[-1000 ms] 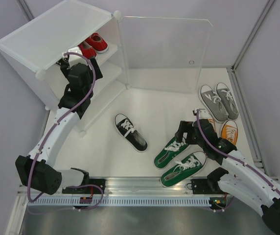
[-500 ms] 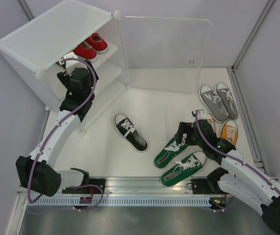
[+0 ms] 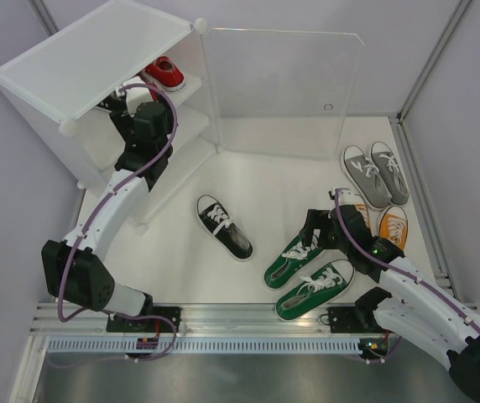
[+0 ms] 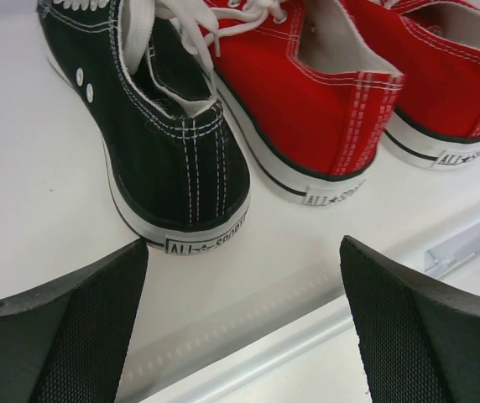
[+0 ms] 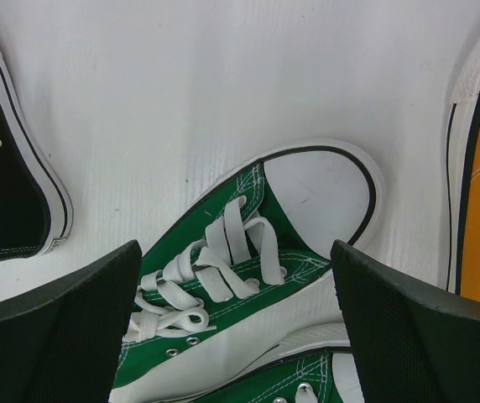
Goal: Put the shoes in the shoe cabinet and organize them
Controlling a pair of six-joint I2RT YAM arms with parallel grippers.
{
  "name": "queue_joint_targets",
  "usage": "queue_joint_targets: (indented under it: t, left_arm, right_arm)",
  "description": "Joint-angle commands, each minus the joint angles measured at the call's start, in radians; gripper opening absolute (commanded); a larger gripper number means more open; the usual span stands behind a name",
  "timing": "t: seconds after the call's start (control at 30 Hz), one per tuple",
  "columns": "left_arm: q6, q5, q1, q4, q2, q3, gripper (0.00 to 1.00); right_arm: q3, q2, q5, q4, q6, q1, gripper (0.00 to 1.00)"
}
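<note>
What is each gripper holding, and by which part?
Nothing. The left gripper is open behind the black shoe; the right gripper is open over a green shoe.

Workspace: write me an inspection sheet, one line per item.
Surface: white table, bare between the shoes.
Job's things: shoe cabinet with door open; red shoes and one black shoe side by side on an upper shelf; second black shoe, green pair, grey pair and an orange pair on the table.
Clutter: nothing seen.
End effectors: left end effector open, empty, behind the shelved black shoe's heel; right end effector open, over the green pair.
Cables: purple cable along each arm.
Surroundings: grey walls, metal rail at near edge.
</note>
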Motion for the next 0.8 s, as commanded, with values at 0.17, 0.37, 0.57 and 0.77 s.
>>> queue_joint_targets:
  t: [0.17, 0.37, 0.57, 0.77]
  left_arm:
    - [-0.002, 0.098, -0.01, 0.027, 0.006, 0.073, 0.98]
    - [-0.029, 0.122, -0.1, -0.116, -0.089, 0.039, 1.0]
    - [-0.091, 0.093, -0.33, -0.266, -0.158, 0.001, 1.0]
    - [-0.274, 0.144, -0.559, -0.533, -0.12, -0.002, 0.98]
  right_arm:
    - [0.0, -0.004, -0.009, 0.033, -0.012, -0.001, 0.97]
    - [0.004, -0.005, -0.015, 0.03, -0.015, -0.001, 0.97]
    - [0.006, -0.004, -0.018, 0.03, -0.017, -0.001, 0.97]
    - [0.014, -0.02, -0.007, 0.019, -0.017, -0.001, 0.97]
